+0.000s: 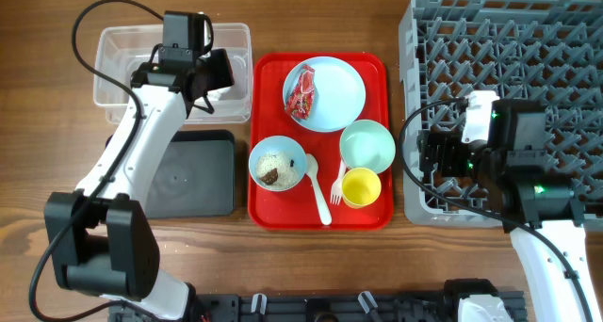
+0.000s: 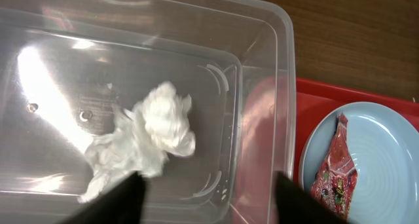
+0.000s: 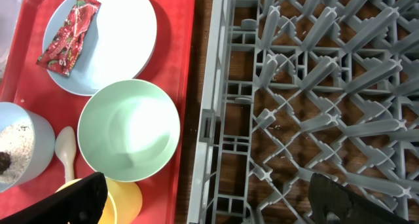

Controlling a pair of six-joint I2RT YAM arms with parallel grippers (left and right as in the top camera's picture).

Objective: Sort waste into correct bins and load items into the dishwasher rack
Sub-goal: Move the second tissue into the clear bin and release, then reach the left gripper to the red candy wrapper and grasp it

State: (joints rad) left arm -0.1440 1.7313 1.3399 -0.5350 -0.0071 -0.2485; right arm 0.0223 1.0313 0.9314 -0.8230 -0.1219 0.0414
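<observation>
The crumpled white tissue (image 2: pixel 147 135) lies on the floor of the clear tub (image 2: pixel 262 67) at the table's left. The left gripper (image 2: pixel 206 178) hangs above it, jaws about half open and empty. From overhead the arm hides the tissue. The black tray (image 1: pixel 193 176) lies next to the tub. The red tray (image 1: pixel 268 218), just beside the tub's wall, carries the light blue plate (image 1: pixel 339 91) with the red wrapper (image 1: pixel 301 91), a blue bowl (image 1: pixel 276 162) of whitish grains and brown scraps, spoon (image 1: pixel 317 185), fork (image 1: pixel 335 184), mint bowl (image 1: pixel 367 145) and yellow cup (image 1: pixel 360 187). The right gripper (image 3: pixel 208 178), wide and empty, straddles the left rim of the grey rack (image 1: pixel 565 58); one finger covers part of the cup. The rack is cut off at right. Bare wood separates red tray and rack.
</observation>
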